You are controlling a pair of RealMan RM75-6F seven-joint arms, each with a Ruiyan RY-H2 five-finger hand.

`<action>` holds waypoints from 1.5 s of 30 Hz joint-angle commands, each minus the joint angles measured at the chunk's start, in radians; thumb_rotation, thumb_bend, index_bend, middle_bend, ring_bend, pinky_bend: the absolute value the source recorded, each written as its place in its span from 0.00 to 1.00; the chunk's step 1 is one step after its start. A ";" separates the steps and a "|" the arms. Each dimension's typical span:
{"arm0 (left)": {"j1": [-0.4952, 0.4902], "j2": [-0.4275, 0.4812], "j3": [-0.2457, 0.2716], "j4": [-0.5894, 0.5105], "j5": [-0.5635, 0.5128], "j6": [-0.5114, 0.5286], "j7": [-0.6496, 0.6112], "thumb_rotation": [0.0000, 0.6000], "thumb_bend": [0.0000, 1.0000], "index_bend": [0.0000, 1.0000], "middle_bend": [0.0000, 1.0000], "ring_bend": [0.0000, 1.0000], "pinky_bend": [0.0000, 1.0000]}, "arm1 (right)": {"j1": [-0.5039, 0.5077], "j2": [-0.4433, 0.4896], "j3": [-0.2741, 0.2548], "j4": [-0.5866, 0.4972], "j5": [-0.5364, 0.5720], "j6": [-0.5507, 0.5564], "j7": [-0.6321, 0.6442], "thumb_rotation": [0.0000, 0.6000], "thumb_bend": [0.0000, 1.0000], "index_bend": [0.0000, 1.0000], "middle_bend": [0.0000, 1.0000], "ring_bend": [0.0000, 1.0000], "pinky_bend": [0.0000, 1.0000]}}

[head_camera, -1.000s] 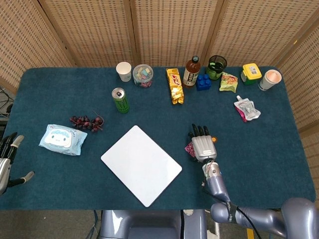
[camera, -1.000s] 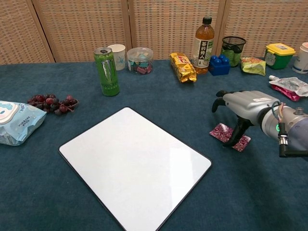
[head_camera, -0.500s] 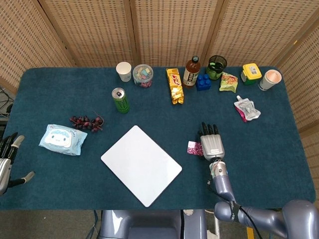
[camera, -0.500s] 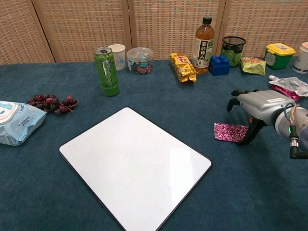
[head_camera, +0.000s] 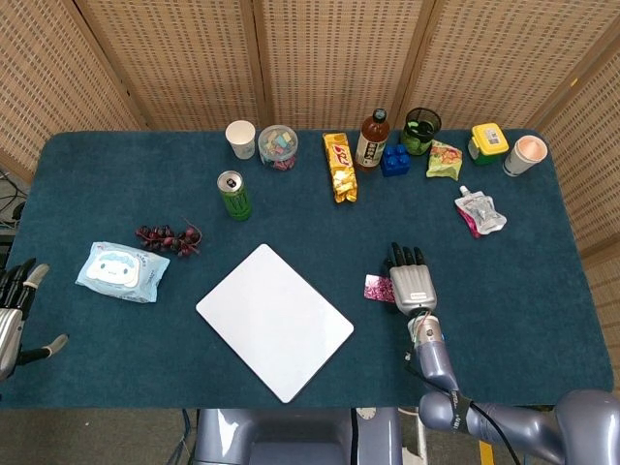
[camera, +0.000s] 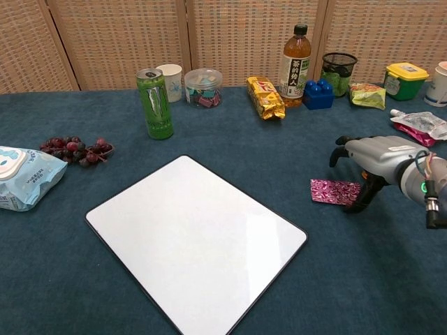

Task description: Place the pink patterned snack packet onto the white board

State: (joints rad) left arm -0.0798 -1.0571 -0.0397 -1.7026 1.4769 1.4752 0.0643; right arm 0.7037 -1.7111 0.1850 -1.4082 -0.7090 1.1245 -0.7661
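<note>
Pink packet on desk, off the board.
White board (camera: 192, 241) nearest, near edge cut off in chest view. Pink patterned snack packet (camera: 334, 190) flat on desk (camera: 230, 139) just right of it, right end at right robot hand's thumb; other fingers not over it, grip can't tell. Left robot hand (head_camera: 14, 312) at frame edge, partly cut, fingers spread, empty. Far row: can (camera: 155, 103), bottle (camera: 295, 56).

Open carpet btwn pink packet (camera: 334, 190) & white board (camera: 195, 241), no obstacles.
</note>
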 commanded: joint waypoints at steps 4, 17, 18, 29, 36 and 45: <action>0.000 0.002 -0.001 0.000 -0.002 -0.001 -0.006 1.00 0.00 0.00 0.00 0.00 0.00 | 0.007 -0.007 0.009 0.020 0.018 -0.010 -0.008 1.00 0.02 0.39 0.00 0.00 0.00; -0.001 0.005 0.001 0.000 0.001 -0.002 -0.010 1.00 0.00 0.00 0.00 0.00 0.00 | 0.010 0.000 0.019 -0.010 0.024 -0.012 -0.003 1.00 0.23 0.49 0.00 0.00 0.00; -0.001 0.005 0.001 0.000 0.001 -0.002 -0.010 1.00 0.00 0.00 0.00 0.00 0.00 | 0.010 0.003 0.019 -0.017 0.024 -0.010 -0.004 1.00 0.23 0.49 0.00 0.00 0.00; -0.001 0.007 0.004 -0.001 0.007 -0.001 -0.014 1.00 0.00 0.00 0.00 0.00 0.00 | 0.026 0.047 0.034 -0.160 0.005 0.019 -0.022 1.00 0.23 0.49 0.00 0.00 0.00; 0.000 0.009 0.005 -0.001 0.009 0.001 -0.020 1.00 0.00 0.00 0.00 0.00 0.00 | 0.072 0.032 0.055 -0.278 0.026 0.055 -0.090 1.00 0.23 0.49 0.00 0.00 0.00; -0.001 0.012 0.007 0.000 0.011 -0.003 -0.027 1.00 0.00 0.00 0.00 0.00 0.00 | 0.159 -0.066 0.094 -0.316 0.108 0.111 -0.198 1.00 0.23 0.49 0.00 0.00 0.00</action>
State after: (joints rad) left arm -0.0808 -1.0452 -0.0331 -1.7025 1.4875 1.4724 0.0374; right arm 0.8467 -1.7597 0.2678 -1.7254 -0.6177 1.2228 -0.9479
